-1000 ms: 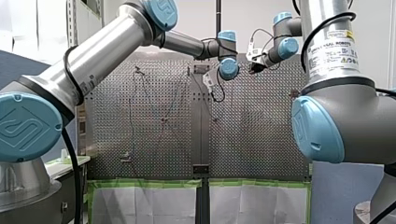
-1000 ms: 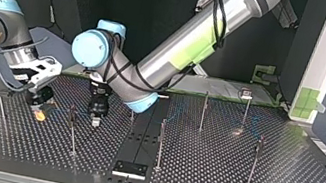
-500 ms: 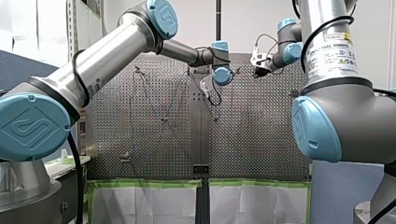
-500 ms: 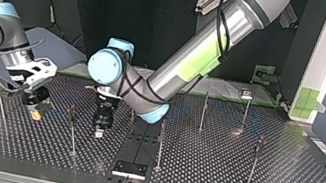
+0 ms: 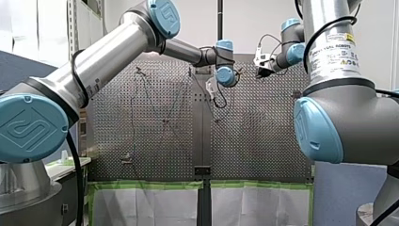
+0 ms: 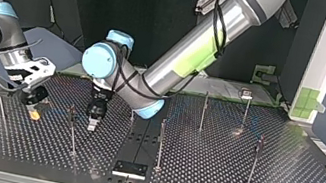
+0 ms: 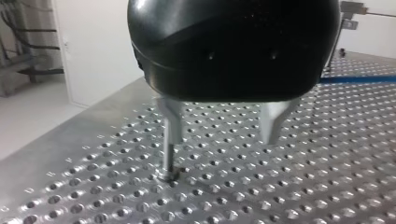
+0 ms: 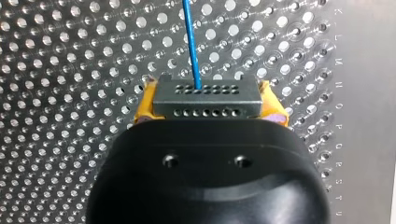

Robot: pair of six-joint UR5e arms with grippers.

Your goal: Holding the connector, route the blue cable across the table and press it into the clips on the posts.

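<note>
My right jaws pinch the connector (image 8: 205,99) by its sides near the worktop's (image 8: 364,140) lettered edge: it looks rigid, a sure hold. The blue cable (image 8: 191,42) runs ahead, thin and likely limp. Farther off, my left jaws hang spread near a post (image 6: 72,131).

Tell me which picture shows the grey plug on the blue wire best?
The right wrist view: the connector sits large, clamped between my right gripper's yellow pads, the blue cable leaving it. The top view shows only a yellow speck there; the other two show none of it.
</note>
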